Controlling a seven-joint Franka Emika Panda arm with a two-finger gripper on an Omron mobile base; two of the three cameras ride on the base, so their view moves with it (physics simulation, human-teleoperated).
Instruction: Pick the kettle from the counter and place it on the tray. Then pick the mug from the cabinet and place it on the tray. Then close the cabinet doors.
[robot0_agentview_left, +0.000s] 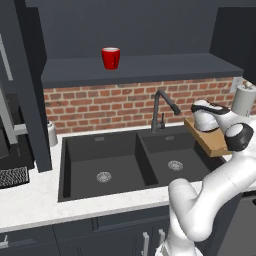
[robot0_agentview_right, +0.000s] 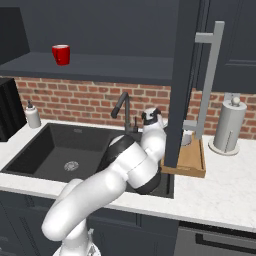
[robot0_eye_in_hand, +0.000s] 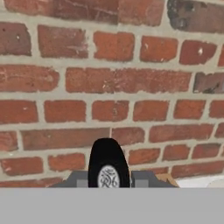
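Kettle (robot0_agentview_left: 204, 119) hangs just above tray (robot0_agentview_left: 216, 145), fingers (robot0_eye_in_hand: 78, 179) pinching its dark handle for lowering; mug (robot0_agentview_left: 110, 58) waits at eleven o'clock on cabinet (robot0_agentview_left: 140, 67) shelf.

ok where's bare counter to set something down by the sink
Free: the counter right of the tray, in front of the paper-towel roll; also the patch left of the sink, in front of the soap bottle. Crowded: the tray, where the kettle is.
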